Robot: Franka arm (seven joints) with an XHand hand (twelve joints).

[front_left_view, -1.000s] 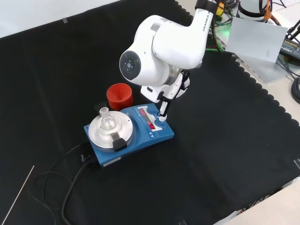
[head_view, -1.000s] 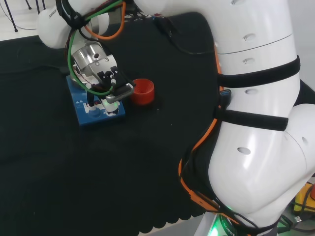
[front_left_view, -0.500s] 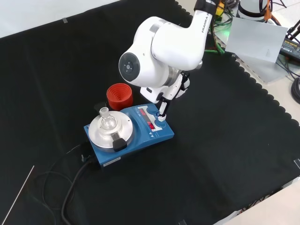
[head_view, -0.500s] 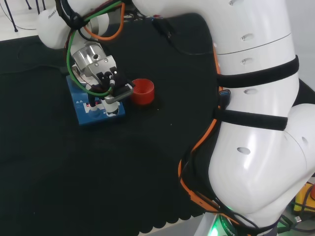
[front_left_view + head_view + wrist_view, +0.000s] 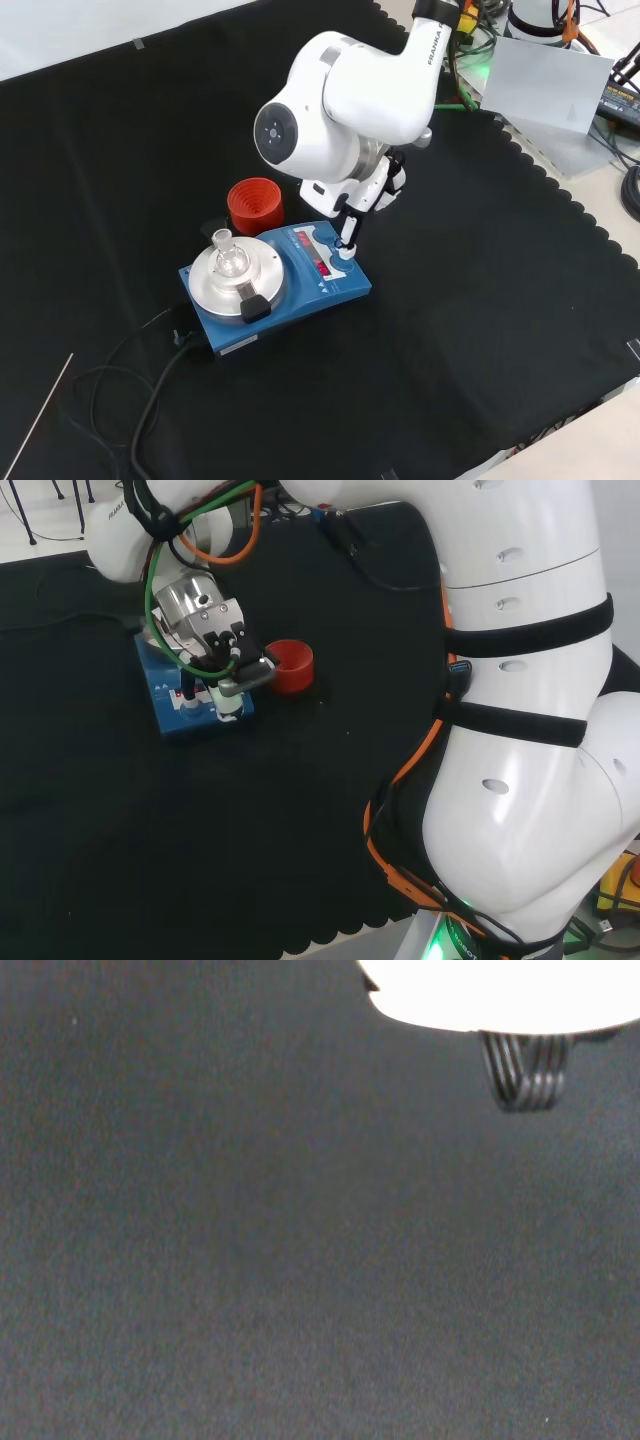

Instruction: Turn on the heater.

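Poking at the heater's knob, not clearly switched on yet

Looking at the front view, the hand (image 5: 362,200) has its nearly closed fingers angled down onto the knob (image 5: 343,251) at the right end of the heater's front panel; it isn't gripping anything. The heater (image 5: 340,285) sits mid-cloth, a chunky blue box with a round brushed-metal plate (image 5: 262,285) on top and a small clear glass flask (image 5: 228,255) standing on it. The panel's display (image 5: 325,268) has red digits lit, but whether the heat is actually on I can't tell, so I'd guess the press or twist is underway or just landing. A red ribbed ring (image 5: 254,205), plastic-looking and cup-shaped, sits just behind the heater. A black cable (image 5: 150,385) trails off over the matte cloth (image 5: 480,330).
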